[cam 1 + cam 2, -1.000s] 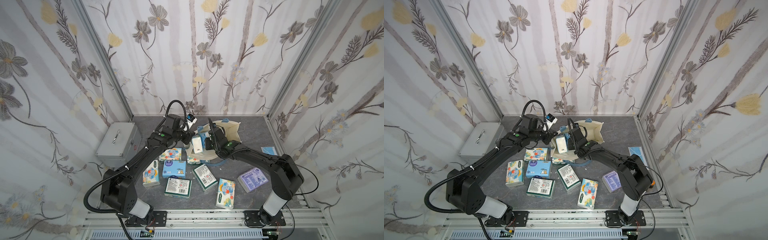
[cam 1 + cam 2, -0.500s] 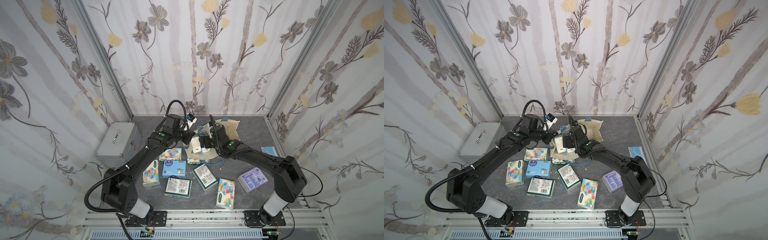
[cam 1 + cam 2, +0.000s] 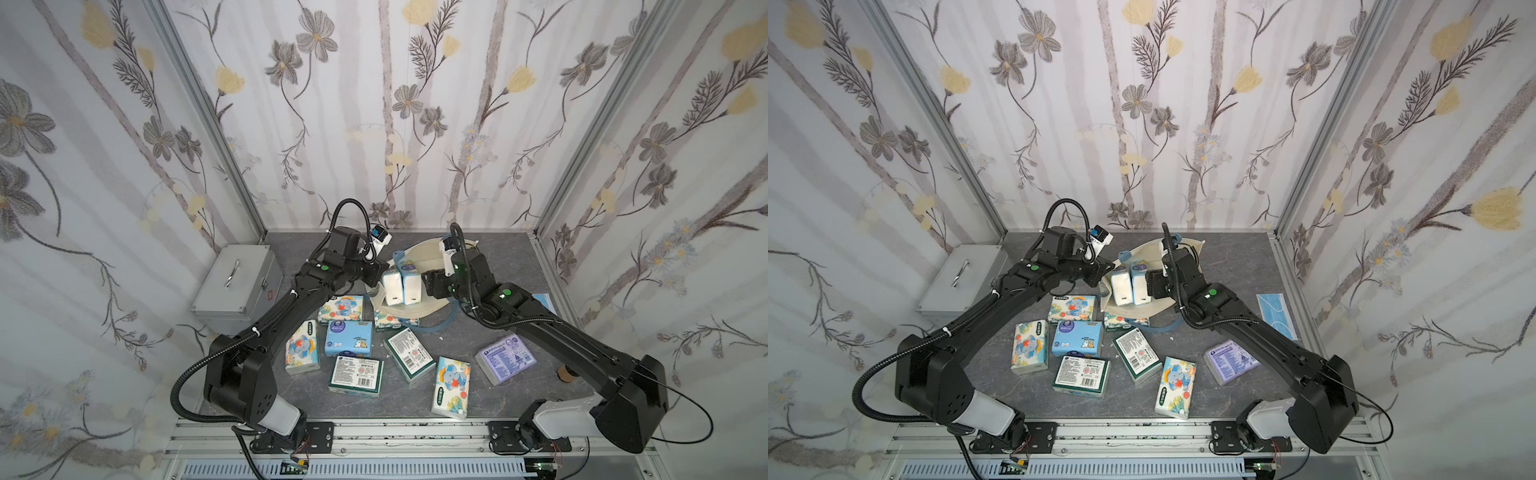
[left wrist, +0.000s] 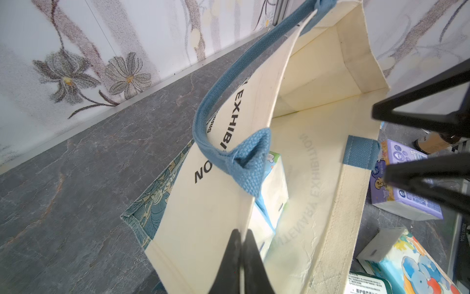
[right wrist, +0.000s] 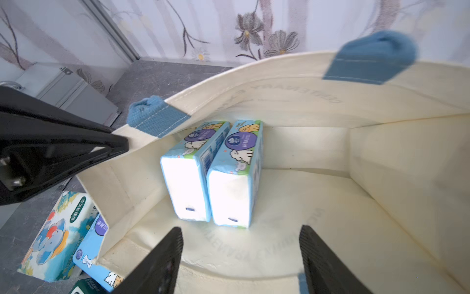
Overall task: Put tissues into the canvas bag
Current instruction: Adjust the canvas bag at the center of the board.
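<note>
The left gripper [image 4: 241, 239] is pinched tight on the upper rim of the canvas bag [image 4: 203, 216], which lies on its side at the back of the table [image 3: 519, 266], mouth propped open. The cream cloth looks limp, but I judge it would stay open if released. Inside, two tissue packs [image 5: 188, 183] sit side by side on the lower wall. The right gripper [image 5: 241, 227] hovers just before them, jaws spread wide and empty. The loose tissues [image 3: 348, 338] in front of the bag look light, soft and slick in their plastic wrap, so a gentle squeeze across the narrow sides seems safest. They are brick-shaped: elephant prints, light blue, green-edged with white labels, and, furthest right, a lavender pack [image 3: 505, 359].
</note>
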{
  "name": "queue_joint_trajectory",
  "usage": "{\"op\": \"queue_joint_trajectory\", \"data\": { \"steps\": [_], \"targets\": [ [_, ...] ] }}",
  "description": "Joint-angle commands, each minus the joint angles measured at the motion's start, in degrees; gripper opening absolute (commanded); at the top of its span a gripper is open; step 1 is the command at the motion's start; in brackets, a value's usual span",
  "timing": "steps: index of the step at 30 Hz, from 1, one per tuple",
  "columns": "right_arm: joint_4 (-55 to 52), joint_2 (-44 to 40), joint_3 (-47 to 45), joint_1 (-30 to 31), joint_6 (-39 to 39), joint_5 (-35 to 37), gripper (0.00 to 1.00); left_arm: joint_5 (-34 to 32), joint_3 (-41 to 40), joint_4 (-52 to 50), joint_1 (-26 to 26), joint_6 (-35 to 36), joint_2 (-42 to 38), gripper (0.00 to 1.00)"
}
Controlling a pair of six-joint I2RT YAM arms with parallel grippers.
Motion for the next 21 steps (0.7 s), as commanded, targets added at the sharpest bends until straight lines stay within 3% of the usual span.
{"op": "queue_joint_trajectory", "data": {
  "steps": [1,5,6,8,11,13,21],
  "targets": [
    [-10.0,-3.0,0.1,-4.3,1.9,4.3,0.77,0.7,0.7,-0.1,0.3,-0.8,0.6,0.08],
    [-12.6,-7.3,-2.6,-10.2,2.5,4.2,0.8,0.6,1.7,1.1,2.1,-6.6,2.3,0.11],
    [-13.2,-7.7,-2.9,-11.4,2.6,3.3,0.8,-0.2,2.4,1.0,3.1,-8.4,3.5,0.2],
    [-13.7,-7.8,-2.9,-12.4,2.7,1.9,0.81,-1.5,3.7,1.1,5.3,-12.5,5.5,0.29],
    [-13.5,-7.7,-3.0,-12.4,2.8,-1.0,0.81,-6.2,4.6,1.0,8.1,-16.3,5.8,0.63],
    [-13.6,-7.3,-3.0,-12.4,2.8,-2.3,0.81,-7.5,2.3,4.0,9.2,-17.2,2.9,0.99],
    [-14.9,-7.4,-3.7,-12.6,2.1,-2.5,0.87,-8.9,-6.9,14.7,12.1,-19.4,-8.3,1.0]
  ]
}}
